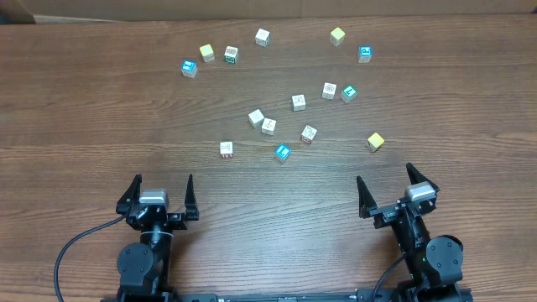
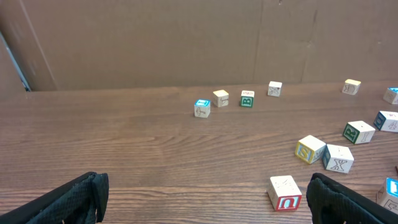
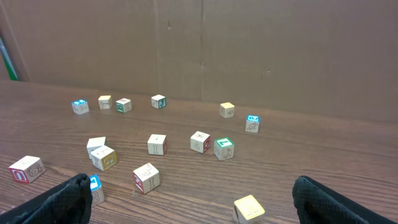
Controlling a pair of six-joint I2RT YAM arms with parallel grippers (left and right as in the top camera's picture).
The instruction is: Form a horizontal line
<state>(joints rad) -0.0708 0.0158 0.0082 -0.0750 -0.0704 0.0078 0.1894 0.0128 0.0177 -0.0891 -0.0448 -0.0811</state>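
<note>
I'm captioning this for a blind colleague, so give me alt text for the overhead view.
About fifteen small printed cubes lie scattered across a wooden table, not yet in any line. The left end effector and right end effector sit open and empty at the near edge.

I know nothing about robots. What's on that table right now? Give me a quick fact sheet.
surface: wooden table
cubes: fifteen, small, printed faces, scattered
line: none formed yet
closest pair: two cubes near the middle, seemingly touching
left gripper: open, empty, at the near edge
right gripper: open, empty, at the near edge
</note>
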